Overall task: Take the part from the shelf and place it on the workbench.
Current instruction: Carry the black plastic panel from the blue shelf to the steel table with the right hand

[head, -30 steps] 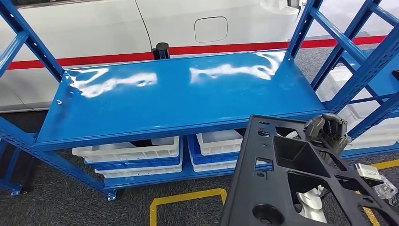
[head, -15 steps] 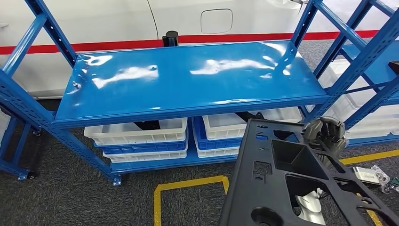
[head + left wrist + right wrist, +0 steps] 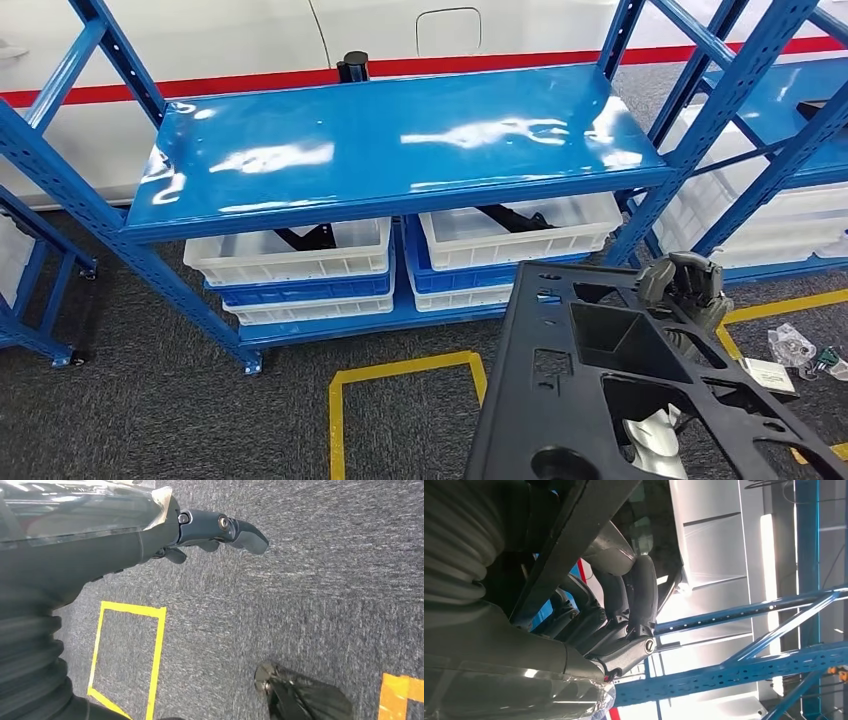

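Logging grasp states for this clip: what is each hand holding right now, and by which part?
The right hand grips the black plastic part at its far top edge. The left hand hangs over the floor, holding nothing.

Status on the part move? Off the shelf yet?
Done: the black part is off the blue shelf, whose top board is bare. In hand: the right hand grips the part's far edge; the left hand hangs over the floor, holding nothing. Left: carrying it to the workbench and setting it down.
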Controlling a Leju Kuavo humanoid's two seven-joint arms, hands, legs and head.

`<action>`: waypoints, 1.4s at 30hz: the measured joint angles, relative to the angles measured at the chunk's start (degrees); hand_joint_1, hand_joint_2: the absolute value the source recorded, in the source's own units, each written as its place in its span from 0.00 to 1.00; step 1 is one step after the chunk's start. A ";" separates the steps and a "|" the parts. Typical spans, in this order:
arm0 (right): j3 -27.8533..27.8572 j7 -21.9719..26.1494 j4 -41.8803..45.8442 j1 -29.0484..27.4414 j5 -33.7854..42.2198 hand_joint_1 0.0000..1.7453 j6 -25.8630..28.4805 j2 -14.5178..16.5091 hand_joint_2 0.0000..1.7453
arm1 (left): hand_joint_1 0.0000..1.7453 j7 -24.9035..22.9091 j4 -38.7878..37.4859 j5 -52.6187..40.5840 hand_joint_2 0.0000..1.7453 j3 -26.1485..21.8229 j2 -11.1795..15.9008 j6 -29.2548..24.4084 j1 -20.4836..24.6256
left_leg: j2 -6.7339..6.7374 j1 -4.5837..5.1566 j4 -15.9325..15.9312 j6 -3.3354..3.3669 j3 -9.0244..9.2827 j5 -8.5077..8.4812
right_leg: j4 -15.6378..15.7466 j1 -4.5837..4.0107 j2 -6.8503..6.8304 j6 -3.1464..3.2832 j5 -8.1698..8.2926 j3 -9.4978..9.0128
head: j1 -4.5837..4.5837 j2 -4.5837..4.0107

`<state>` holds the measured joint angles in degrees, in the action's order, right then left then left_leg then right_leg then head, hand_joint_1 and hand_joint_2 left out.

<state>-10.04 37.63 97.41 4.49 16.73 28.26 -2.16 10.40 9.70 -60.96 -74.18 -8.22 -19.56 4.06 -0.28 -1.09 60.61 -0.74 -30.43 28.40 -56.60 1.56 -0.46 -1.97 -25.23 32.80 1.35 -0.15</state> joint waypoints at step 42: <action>1.15 -0.14 2.15 -1.35 -1.40 1.00 -0.52 -0.49 1.00 | 0.00 -2.58 0.00 -1.40 1.00 0.04 0.32 -0.40 0.90 | 0.73 1.06 -3.79 4.12 -3.73 -3.86 | -18.28 -0.10 0.22 -2.03 -6.64 6.65 | -0.24 0.00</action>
<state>-8.90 37.48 99.57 3.14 15.33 27.74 -2.64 7.82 9.70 -62.36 -74.14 -7.90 -19.96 4.96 0.44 -0.03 56.82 3.37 -34.16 24.55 -74.88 1.46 -0.24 -4.00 -31.86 39.45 1.11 -0.15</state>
